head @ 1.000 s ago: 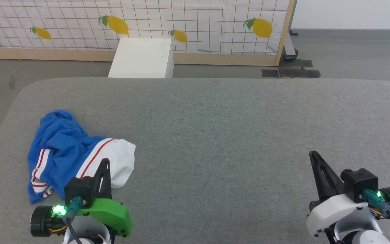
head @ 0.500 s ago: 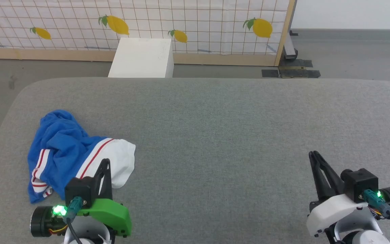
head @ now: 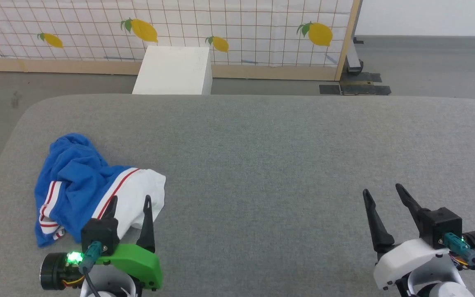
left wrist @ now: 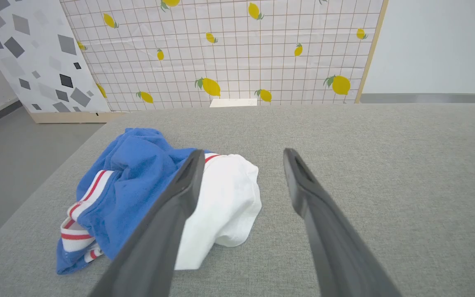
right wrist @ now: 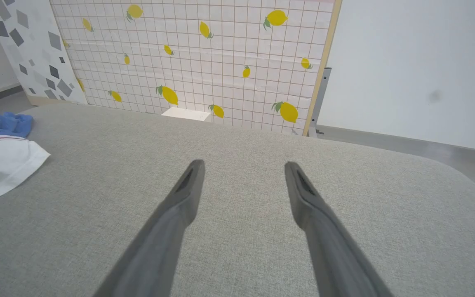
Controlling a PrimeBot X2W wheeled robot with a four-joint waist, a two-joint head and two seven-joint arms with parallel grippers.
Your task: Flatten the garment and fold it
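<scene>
Both your left gripper and right gripper sat low, pointing away over the grey desk. A second before, their jaws were pinched shut; now they stood wide apart, holding nothing. The garment lay crumpled, blue and white with red stripes, on the desk's left side by the left gripper.

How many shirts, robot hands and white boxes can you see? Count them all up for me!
Shirts: 1, the crumpled blue and white garment
Robot hands: 2, the left gripper and the right gripper, both open
White boxes: 1, the white box beyond the grey table
Total: 4
</scene>
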